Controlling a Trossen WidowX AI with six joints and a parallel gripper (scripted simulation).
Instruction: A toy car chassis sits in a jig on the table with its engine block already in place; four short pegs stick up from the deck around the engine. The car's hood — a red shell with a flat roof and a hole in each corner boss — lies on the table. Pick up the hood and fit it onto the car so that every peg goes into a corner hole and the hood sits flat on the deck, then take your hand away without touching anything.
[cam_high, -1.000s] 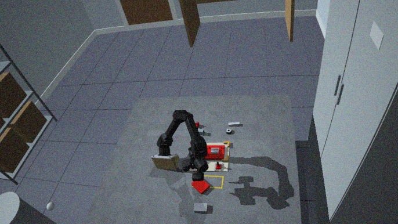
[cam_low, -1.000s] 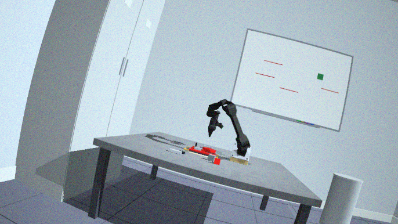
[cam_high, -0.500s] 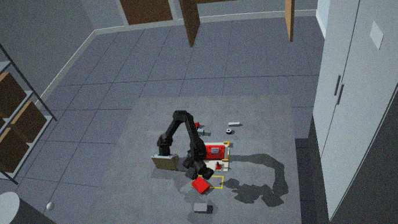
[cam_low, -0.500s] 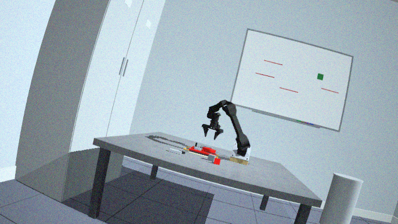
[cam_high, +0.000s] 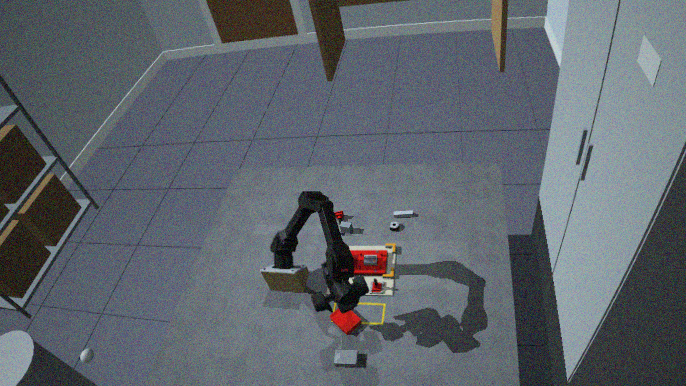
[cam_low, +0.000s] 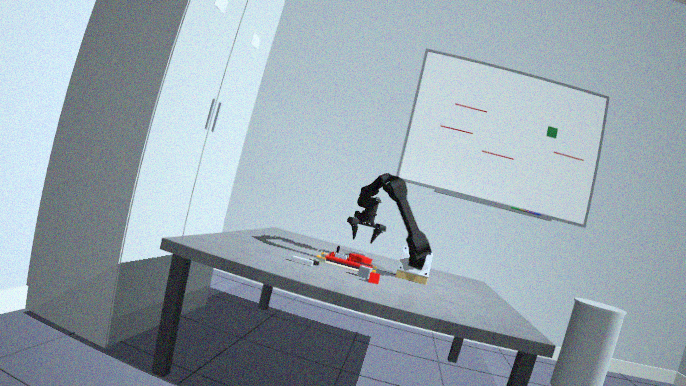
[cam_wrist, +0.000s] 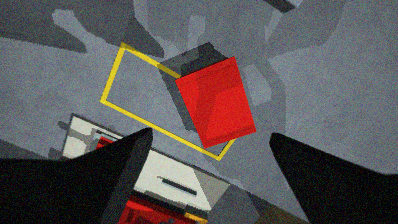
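Observation:
The red hood (cam_high: 345, 320) (cam_wrist: 215, 102) lies on the table, turned askew, over one corner of a yellow marked rectangle (cam_high: 383, 313) (cam_wrist: 111, 76). The red car chassis (cam_high: 369, 261) (cam_low: 350, 259) with its grey engine block sits in the white jig (cam_high: 391, 286) (cam_wrist: 172, 172) just behind the rectangle. My gripper (cam_high: 350, 299) (cam_low: 364, 237) (cam_wrist: 211, 135) is open wide and empty. It hangs well above the table, over the hood's near edge, between the hood and the jig. I can make out the hood in the exterior view.
A grey block (cam_high: 346, 357) lies in front of the hood. Small grey and red parts (cam_high: 403, 213) (cam_high: 395, 226) (cam_high: 340, 215) lie behind the jig. The arm's base (cam_high: 284, 278) (cam_low: 415, 272) stands left of the jig. A tall cabinet (cam_high: 615, 175) stands to the right.

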